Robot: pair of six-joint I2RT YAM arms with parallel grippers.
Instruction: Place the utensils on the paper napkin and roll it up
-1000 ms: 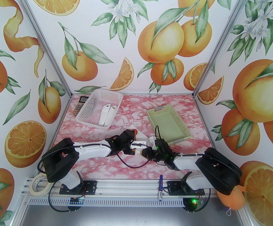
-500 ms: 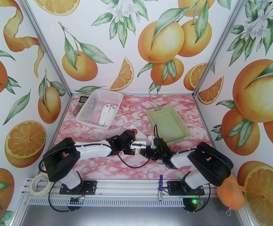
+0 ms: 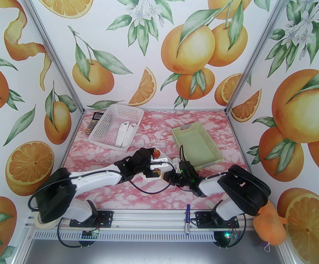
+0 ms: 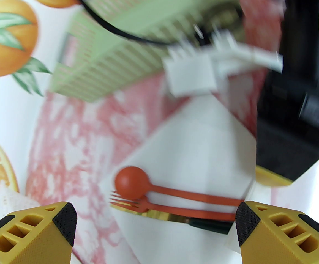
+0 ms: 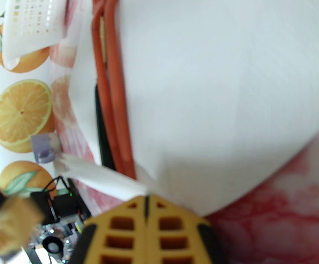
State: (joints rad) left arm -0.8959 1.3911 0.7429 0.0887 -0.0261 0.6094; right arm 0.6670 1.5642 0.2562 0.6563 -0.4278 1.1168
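The white paper napkin (image 4: 203, 147) lies on the pink marbled table with the utensils (image 4: 176, 199) on it: an orange-red spoon, an orange-red fork and a gold knife with a dark handle, side by side. My left gripper (image 4: 155, 224) hovers open just above them, one finger out past the heads, the other at the handle ends. From above it (image 3: 162, 167) sits mid-table, beside the spoon's red head (image 3: 156, 154). My right gripper (image 5: 145, 199) is shut on the napkin's (image 5: 217, 92) edge, and a fold of paper lies alongside the utensils (image 5: 112, 92). From above, the right gripper (image 3: 166, 177) sits next to the left one.
A white basket (image 3: 115, 131) holding white cartons and a calculator (image 3: 93, 122) stand at the back left. The green basket (image 3: 198, 147) lies just behind the right wrist. A marker pen (image 3: 187, 219) and a tape roll (image 3: 45, 223) rest on the front rail.
The left arm has drawn back to the left, carrying its open gripper slightly back over the utensils. The right arm's elbow has drawn in to the left. The right gripper stays shut.
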